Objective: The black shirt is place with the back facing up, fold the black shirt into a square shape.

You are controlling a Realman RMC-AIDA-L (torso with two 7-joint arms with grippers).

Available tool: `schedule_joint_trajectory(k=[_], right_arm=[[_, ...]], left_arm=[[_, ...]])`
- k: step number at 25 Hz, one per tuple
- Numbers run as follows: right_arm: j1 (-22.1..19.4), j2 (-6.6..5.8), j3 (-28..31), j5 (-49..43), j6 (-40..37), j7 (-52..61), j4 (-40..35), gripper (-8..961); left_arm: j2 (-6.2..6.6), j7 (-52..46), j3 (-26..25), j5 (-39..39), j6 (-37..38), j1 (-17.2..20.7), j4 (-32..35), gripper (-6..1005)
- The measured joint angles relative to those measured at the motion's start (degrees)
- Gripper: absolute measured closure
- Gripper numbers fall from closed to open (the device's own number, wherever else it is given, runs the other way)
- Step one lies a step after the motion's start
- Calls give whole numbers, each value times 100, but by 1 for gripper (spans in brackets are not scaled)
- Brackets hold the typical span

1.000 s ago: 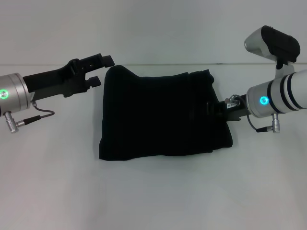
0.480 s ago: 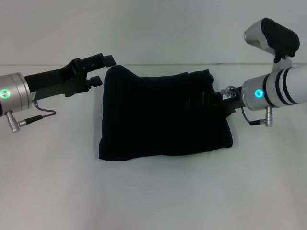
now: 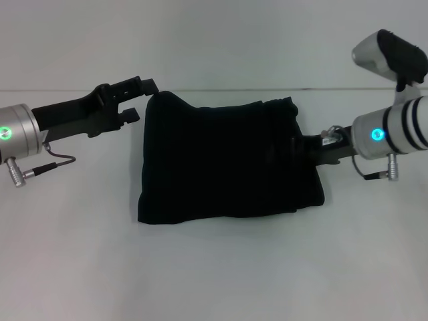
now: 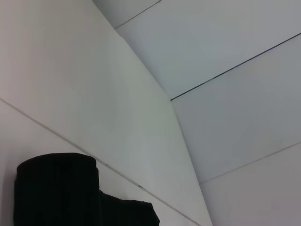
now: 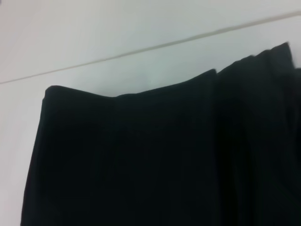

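Left gripper (image 3: 140,97), in the head view, hangs with fingers apart just beside the far left corner of the black shirt (image 3: 227,160), which lies folded into a rough rectangle on the white table (image 3: 214,267). Right gripper (image 3: 304,148) sits at the shirt's right edge; its fingers blend into the cloth. Left wrist view catches a shirt corner (image 4: 56,193). Right wrist view is mostly filled by the shirt (image 5: 155,155).

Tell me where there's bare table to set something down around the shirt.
Widest free patch: the table in front of the shirt. More lies near-left under the left gripper and near-right below the right gripper. Crowded: the shirt's far-left corner and right edge, where the grippers sit.
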Motion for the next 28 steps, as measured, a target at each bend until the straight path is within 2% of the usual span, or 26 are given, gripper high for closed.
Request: schedule_joint_trajectory(k=[7,17,23,28], right_arm=[[-169,-57,0,4,-150,100,-248,333],[-72,105,-9,30,68,64,-227,337],[29,166,-71,6,532,33,126,339],[48,293,-230,12,909,25,240,340]], left_arm=[[-3,-2,0,0,-14,-1,-8,82],[-8,-8,0,0,-36,-36,-9,82],[-9,-9,-6,0,-45,-19,-9,82],[-6,-9,-25,0,-48,-5,-9,82]])
